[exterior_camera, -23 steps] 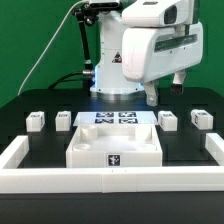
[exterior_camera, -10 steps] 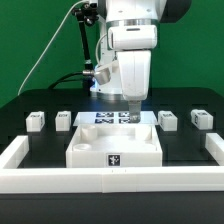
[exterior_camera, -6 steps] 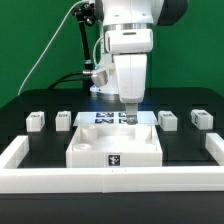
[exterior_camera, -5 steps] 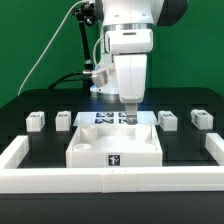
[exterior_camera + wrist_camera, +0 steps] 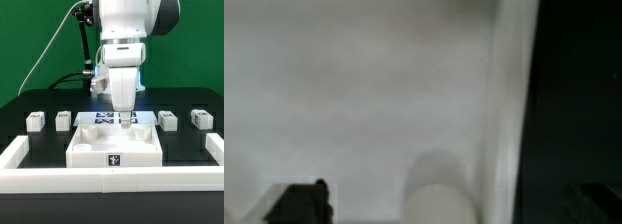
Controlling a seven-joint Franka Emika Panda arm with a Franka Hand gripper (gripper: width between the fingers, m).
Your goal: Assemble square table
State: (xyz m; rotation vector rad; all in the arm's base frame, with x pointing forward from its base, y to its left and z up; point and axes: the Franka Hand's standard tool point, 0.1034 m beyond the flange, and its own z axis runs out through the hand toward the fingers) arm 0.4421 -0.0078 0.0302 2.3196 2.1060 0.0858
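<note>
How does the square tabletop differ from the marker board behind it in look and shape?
The square tabletop is a thick slab; the marker board is a thin flat sheet. The tabletop shows one tag, on its front edge; the marker board carries several on its upper face. Both are white and lie on the black table.

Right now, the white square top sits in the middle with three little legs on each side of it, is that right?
Not quite. The square top does sit in the middle, but the exterior view shows only two little legs on each side, not three: one pair on that view's left and one pair on its right.
</note>
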